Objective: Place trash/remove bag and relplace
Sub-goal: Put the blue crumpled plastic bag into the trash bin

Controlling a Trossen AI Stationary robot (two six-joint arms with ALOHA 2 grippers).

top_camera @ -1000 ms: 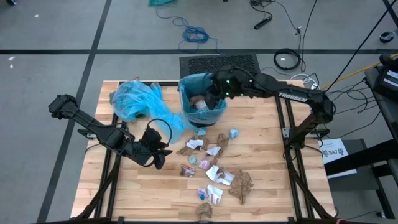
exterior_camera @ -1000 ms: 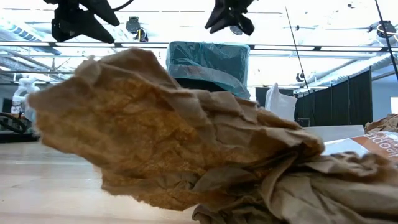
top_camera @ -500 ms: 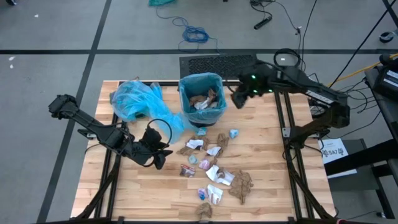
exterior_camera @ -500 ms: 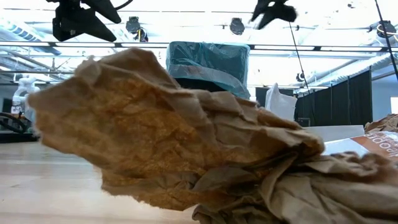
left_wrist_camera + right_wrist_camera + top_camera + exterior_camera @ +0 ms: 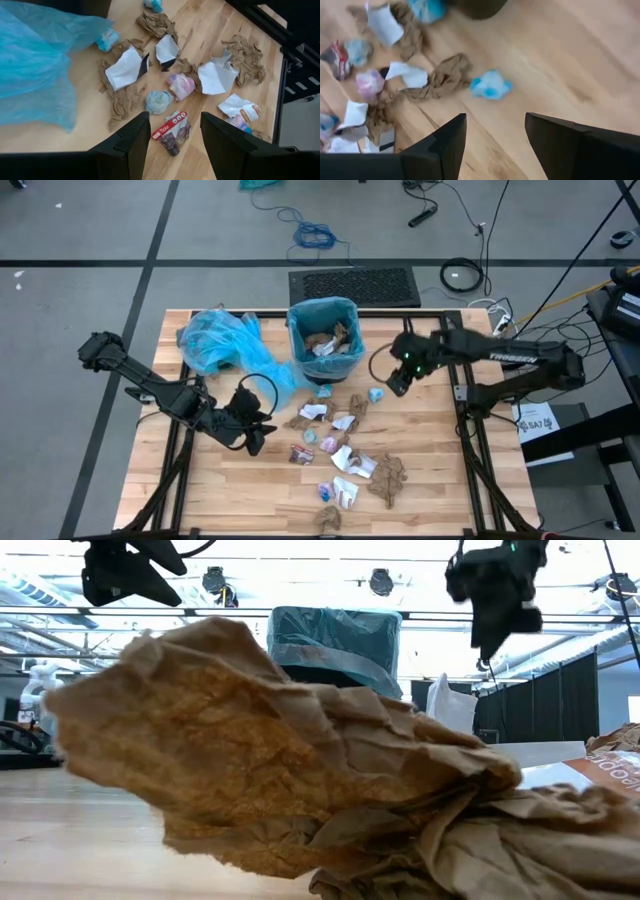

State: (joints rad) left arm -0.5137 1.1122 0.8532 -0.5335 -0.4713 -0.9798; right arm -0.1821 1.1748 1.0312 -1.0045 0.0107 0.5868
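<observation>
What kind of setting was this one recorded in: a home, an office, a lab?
Most likely a robotics lab or workshop. A butcher-block table on a metal frame stands on grey carpet with taped lines, loose cables lie on the floor, and the low view shows open ceiling trusses and dark partition curtains.

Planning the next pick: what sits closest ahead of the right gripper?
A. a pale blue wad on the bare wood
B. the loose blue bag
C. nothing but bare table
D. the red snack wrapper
A: the right gripper, open and empty, looks at a pale blue wad lying alone on the wood.
</observation>
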